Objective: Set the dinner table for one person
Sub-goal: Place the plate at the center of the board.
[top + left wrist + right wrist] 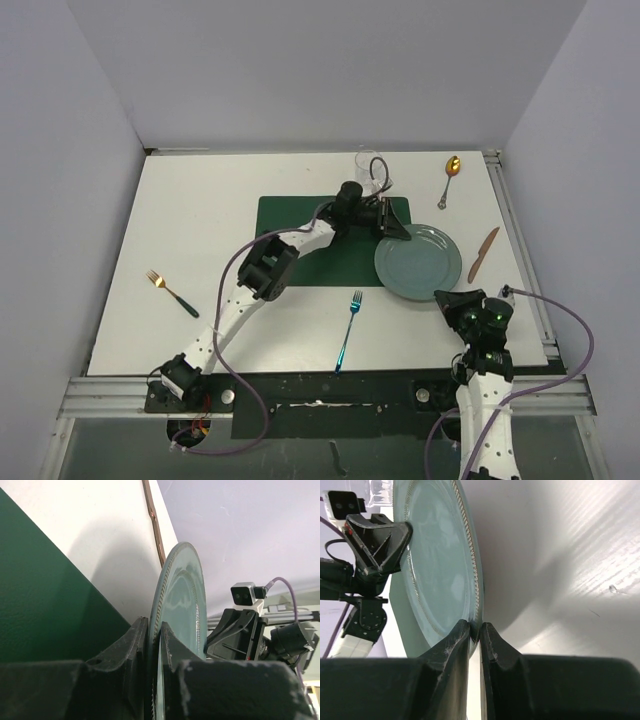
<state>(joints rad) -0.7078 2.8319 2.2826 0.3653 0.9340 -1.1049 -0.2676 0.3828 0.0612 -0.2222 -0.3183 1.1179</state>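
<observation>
Teal plate (418,262) spans between the left gripper (398,234) and the right gripper (447,294), each pinched narrowly on an opposite rim edge, with the dinner table (200,230) beneath both claws. It is probably stiff, glazed, slippery and breakable, so the beaded rim is the best hold.

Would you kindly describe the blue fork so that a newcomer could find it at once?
Start at the white dinner table and find the dark green placemat near its middle. Between the placemat and the table's near edge lies the blue fork, tines toward the placemat. Unlike the gold fork at the left, it is shiny blue all over.
</observation>
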